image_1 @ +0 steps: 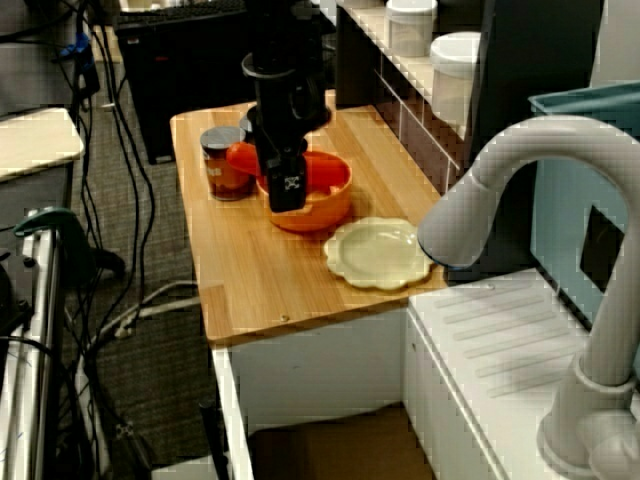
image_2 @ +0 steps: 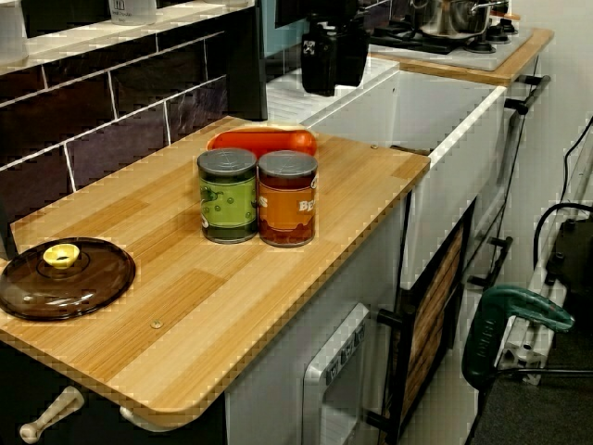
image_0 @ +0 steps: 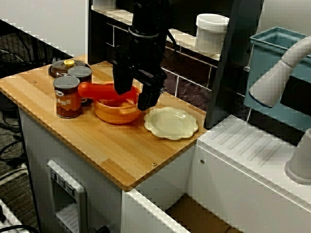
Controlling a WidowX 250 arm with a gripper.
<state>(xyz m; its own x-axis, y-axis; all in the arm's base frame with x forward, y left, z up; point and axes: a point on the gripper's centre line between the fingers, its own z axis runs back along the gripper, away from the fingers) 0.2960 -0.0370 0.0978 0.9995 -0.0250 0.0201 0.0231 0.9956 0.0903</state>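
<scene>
Glossy orange plastic pot (image_0: 114,116) on smooth, matt wooden counter (image_0: 99,145).

- The arm (image_0: 148,19) is matte black all over, built of blocky, rounded segments.
- A thin pale band rings its wrist (image_0: 144,34), and a black cable (image_0: 173,38) loops beside it.
- The gripper (image_0: 133,97) has two thick black fingers (image_1: 287,190), one bearing a small white marking.

It was a kitchen: a wooden desk (image_0: 121,155), dark wall tiles (image_0: 190,90), a tap (image_1: 520,160), and a hob (image_2: 468,44) carrying a pot (image_2: 454,14).
</scene>
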